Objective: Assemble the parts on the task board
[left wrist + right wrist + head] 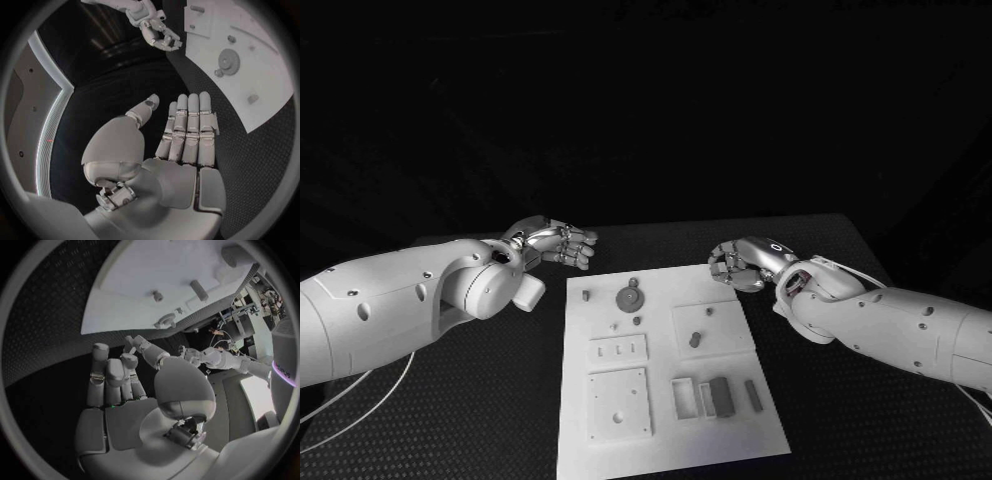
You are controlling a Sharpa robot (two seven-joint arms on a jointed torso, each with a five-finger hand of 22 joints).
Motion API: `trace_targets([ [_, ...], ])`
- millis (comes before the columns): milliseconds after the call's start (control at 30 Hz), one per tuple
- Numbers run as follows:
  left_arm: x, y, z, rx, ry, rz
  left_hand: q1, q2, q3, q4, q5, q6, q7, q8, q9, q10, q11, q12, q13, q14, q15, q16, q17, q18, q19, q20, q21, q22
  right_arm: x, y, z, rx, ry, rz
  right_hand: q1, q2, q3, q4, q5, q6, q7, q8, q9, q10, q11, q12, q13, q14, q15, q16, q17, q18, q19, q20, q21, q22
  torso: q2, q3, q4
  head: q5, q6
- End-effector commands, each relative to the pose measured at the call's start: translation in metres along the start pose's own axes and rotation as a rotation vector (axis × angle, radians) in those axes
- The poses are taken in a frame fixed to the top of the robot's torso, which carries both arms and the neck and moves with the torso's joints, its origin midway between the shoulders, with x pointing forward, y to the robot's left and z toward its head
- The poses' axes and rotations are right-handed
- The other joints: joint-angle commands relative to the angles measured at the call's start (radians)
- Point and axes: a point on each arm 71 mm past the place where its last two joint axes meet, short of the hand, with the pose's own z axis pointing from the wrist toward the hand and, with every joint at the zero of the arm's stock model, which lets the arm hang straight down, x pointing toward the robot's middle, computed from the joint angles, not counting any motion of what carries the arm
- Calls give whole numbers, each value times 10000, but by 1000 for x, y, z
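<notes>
Both hands hang empty at the far corners of the task board [661, 420]: my left hand [555, 243] off its far-left corner, fingers straight and side by side with the thumb apart in the left wrist view; my right hand [743, 263] off its far-right edge, fingers loosely bent, nothing in them.

Risks, as I judge them:
- Board is a loose white plate on the black table [473, 420]. A sideways nudge from either forearm could slide it and throw off every reach.
- Parts are small and dark on white; fingers this broad may knock a neighbour while closing on one.
- Gear [632, 297] lies flat; a pinch from above could skate it away.
- Long bars [723, 397] lie close together beside the open tray; picking one may drag the other.

Positions: gear sits near the board's far edge, between the two hands, nearer my left, apart from both. Small peg [586, 295] lies just beside it on the left-hand side. Oblong part [695, 340] lies on the raised square plate, near my right wrist.
</notes>
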Motion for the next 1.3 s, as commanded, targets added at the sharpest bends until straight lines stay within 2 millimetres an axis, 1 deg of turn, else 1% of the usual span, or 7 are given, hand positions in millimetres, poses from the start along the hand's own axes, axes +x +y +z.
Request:
trace_targets([
  [33,11,1,1,-578,532,555,-134,-6,-105,-4,-1,81,15,5,-25,58,13,6,18,81,-16,-37,20,89,34,-35,-39,16,-6,10,4,78,-133,-400,67,18,-14,-48,42,2191,-133,65,15,-107,-208,39,-16,14,-84,50,12,75,21,-62,41,183,-11,-3,1,37,88],
  [167,24,-1,4,-972,701,782,-240,-31,-221,-35,-2,42,35,-66,-61,24,28,-39,22,58,-11,-86,47,88,11,-35,-77,13,-11,35,10,-114,-152,-308,71,8,-15,-50,42,2206,-141,71,23,-91,-216,40,-19,27,-91,50,11,75,32,-69,45,183,-43,-9,10,94,180],
  [267,35,-3,6,-1066,683,952,-326,-54,-294,-47,-1,-89,101,-188,-128,-19,54,-87,26,19,9,-142,73,82,-16,-20,-118,9,-10,56,15,-393,-62,-156,75,7,-14,-50,43,2210,-143,71,25,-86,-218,39,-21,31,-94,50,10,75,35,-72,47,182,-81,-12,-9,154,227],
  [633,72,-11,15,-1249,1315,1099,-440,-67,-346,-29,-2,-169,163,-323,-229,-226,154,-243,15,-26,37,-241,143,82,-39,7,-182,19,-2,112,25,-1326,55,257,82,17,-11,-50,43,2214,-147,69,30,-70,-225,35,-27,48,-103,49,7,75,49,-81,51,180,-180,-59,15,418,250],
  [867,80,-12,15,-1203,1332,1086,-489,-78,-355,-1,-1,-224,180,-392,-275,-357,217,-331,7,-41,47,-288,184,86,-49,17,-212,28,1,130,27,-1727,91,398,85,23,-9,-52,43,2214,-149,66,32,-64,-227,33,-30,56,-107,48,5,75,56,-86,53,178,-169,-72,31,411,280],
  [1033,81,-12,14,-1240,1467,1094,-483,-77,-350,-5,-1,-235,185,-407,-284,-378,227,-346,8,-44,49,-299,194,88,-53,17,-220,31,2,135,29,-1837,107,423,87,26,-8,-54,43,2216,-150,65,34,-58,-229,31,-33,63,-110,47,4,75,61,-90,54,177,-155,-54,0,422,274],
  [1300,84,-12,14,-1295,1567,1118,-480,-70,-347,-5,-1,-229,184,-406,-285,-378,227,-347,10,-45,49,-303,198,88,-54,19,-223,32,3,144,28,-2074,78,475,88,28,-8,-55,43,2217,-151,64,36,-54,-230,30,-34,67,-111,46,3,75,65,-92,55,177,-156,-50,6,398,252],
])
